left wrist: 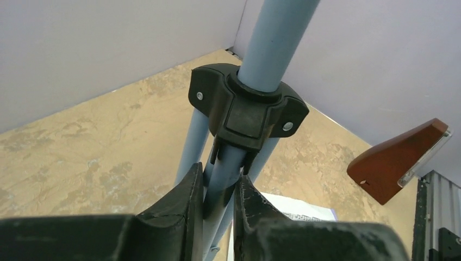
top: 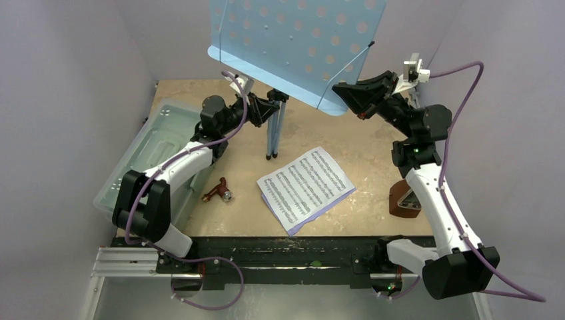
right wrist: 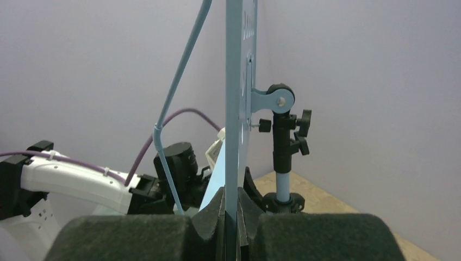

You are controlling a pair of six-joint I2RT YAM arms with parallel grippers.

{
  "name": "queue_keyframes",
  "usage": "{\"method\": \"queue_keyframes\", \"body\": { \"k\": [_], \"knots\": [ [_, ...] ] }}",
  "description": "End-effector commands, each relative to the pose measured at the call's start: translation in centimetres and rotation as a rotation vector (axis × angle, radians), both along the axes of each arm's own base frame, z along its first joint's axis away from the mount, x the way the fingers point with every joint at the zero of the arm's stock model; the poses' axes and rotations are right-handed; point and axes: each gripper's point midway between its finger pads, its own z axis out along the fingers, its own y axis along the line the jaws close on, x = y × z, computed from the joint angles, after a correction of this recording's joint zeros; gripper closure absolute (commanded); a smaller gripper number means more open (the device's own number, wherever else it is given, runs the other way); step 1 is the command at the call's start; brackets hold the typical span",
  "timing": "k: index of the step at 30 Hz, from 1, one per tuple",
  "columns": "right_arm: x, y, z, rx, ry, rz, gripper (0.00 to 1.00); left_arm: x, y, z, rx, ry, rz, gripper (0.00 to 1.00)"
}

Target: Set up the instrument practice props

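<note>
Music stand (top: pixel 274 130): upright at the far middle of the table (top: pixel 373 160).
Left gripper (left wrist: pixel 217 187): clamped on a tripod leg (left wrist: pixel 225 163) just below the black hub (left wrist: pixel 247 109).
Right gripper (right wrist: pixel 231 204): pinching the perforated desk (top: pixel 296 47) at its lower right edge.
Sheet-music pages (top: pixel 306 187): flat, front centre.
Metronome (top: pixel 405 199): beside the right arm.

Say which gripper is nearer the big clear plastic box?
Left. The left gripper clamps the light-blue tripod stand just right of the box; the right gripper pinches its perforated desk, farther right.
</note>
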Motion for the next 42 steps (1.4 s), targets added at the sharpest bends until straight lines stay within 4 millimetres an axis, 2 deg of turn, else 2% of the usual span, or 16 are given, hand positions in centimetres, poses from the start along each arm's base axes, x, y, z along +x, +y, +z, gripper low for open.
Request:
{"method": "queue_keyframes", "body": {
  "k": [1, 5, 12, 16, 20, 24, 27, 29, 30, 36, 39, 40, 42],
  "knots": [
    [-3.3, -0.6, 5.6, 0.053, -0.185, -0.029, 0.89, 0.3, 1.0, 2.2, -0.070, -0.054, 0.079, 0.98],
    [-2.8, -1.2, 5.8, 0.066, -0.156, -0.084, 0.72, 0.0, 1.6, 2.4, -0.081, -0.103, 0.112, 1.00],
    [-1.4, -2.6, 5.8, 0.058, -0.083, -0.212, 0.40, -0.8, 1.1, 2.4, -0.074, -0.153, 0.128, 1.00],
    [-0.2, -5.0, 5.5, 0.104, 0.000, -0.375, 0.22, -1.1, 1.1, 2.6, -0.029, -0.185, 0.160, 1.00],
    [0.0, -8.2, 4.2, 0.153, 0.099, -0.557, 0.11, -1.5, 0.7, 2.4, -0.012, -0.182, 0.166, 1.00],
    [-1.5, -11.8, 2.4, 0.140, 0.109, -0.751, 0.03, -1.5, 0.4, 2.4, 0.000, -0.179, 0.175, 1.00],
    [-2.1, -13.7, -0.7, 0.175, 0.141, -0.845, 0.01, -1.4, 0.6, 2.3, 0.002, -0.168, 0.189, 1.00],
    [-2.0, -13.1, -3.2, 0.173, 0.142, -0.812, 0.01, -1.2, 0.8, 2.0, 0.002, -0.157, 0.200, 1.00],
    [-1.6, -12.6, -5.2, 0.137, 0.145, -0.796, 0.01, -1.1, 0.7, 1.9, 0.001, -0.153, 0.200, 1.00],
    [1.2, -7.9, -13.9, 0.083, 0.258, -0.586, 0.01, -1.0, 0.5, 1.6, -0.008, -0.133, 0.198, 1.00],
    [2.7, -5.2, -16.2, 0.084, 0.259, -0.531, 0.01, -0.9, 0.4, 1.6, -0.003, -0.132, 0.195, 1.00],
    [3.6, -3.8, -17.4, 0.054, 0.272, -0.525, 0.01, -0.9, 0.5, 1.6, -0.002, -0.131, 0.199, 1.00],
    [4.8, -0.6, -18.4, 0.011, 0.274, -0.502, 0.01, -1.0, 0.6, 1.7, -0.004, -0.133, 0.203, 1.00]
  ]
}}
